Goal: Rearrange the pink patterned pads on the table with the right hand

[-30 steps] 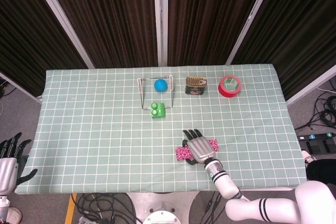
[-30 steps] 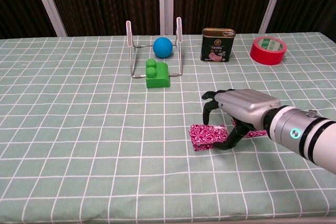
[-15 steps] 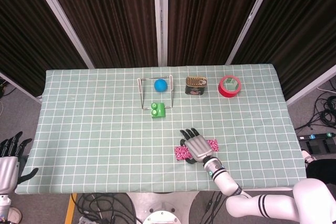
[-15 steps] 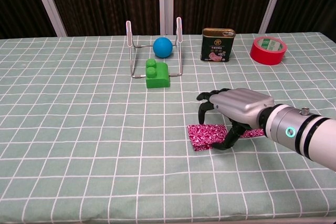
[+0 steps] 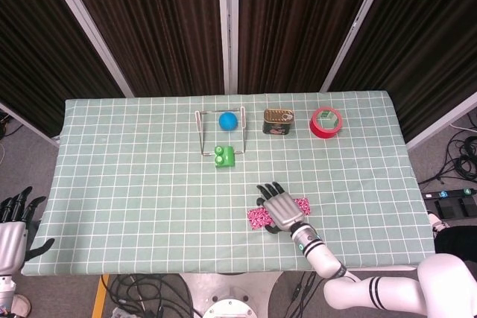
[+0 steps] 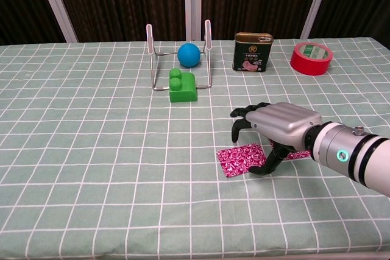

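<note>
A blue ball (image 6: 189, 55) sits inside a wire rack (image 6: 178, 56), with a green block (image 6: 182, 87) in front

Bright, even overhead light; soft shadows, sharp focus throughout.

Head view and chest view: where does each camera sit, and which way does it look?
Head view: high above the near edge, looking down on the whole table; shows the right robot hand and the left robot hand off the table.
Chest view: low at the near edge, looking across toward the curtains; shows only the right robot hand.
Shared: pink pads, green block, red tape.
</note>
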